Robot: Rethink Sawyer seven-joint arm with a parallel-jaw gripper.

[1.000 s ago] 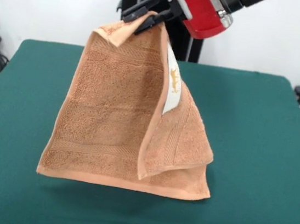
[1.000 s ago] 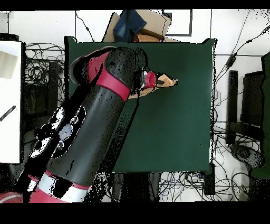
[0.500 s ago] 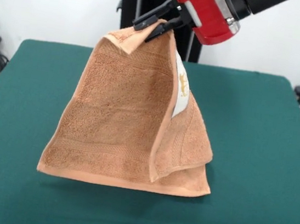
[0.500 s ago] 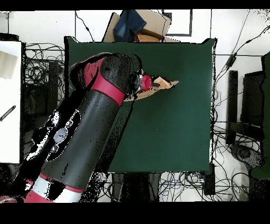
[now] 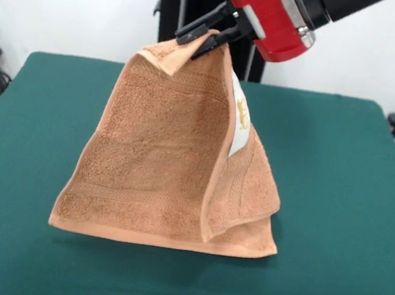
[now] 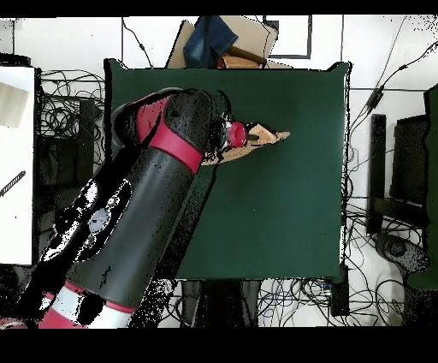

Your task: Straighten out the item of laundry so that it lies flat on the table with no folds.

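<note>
Right now, in the front view, I am pinching one corner of the towel [image 5: 159,164] in my gripper [image 5: 206,38], near the top centre of the frame, jaws clamped on the cloth. It is hanging like a tent, its lower hem resting on the green surface [image 5: 349,211] at lower centre, with a second layer folding behind at the right and a white tag [image 5: 237,120] showing along the hanging edge. I am judging it soft, light and limp: it is sagging under its own weight, so it should drape wherever I lead it, and an outer corner is the sensible place to hold.

From overhead, my arm [image 6: 145,223] is covering most of the towel [image 6: 272,136], leaving only a tan sliver peeking out at upper centre of the surface [image 6: 291,214]. Cables [image 6: 376,248] and clutter are lying beyond the edges, and nothing appears to be standing in the way.
</note>
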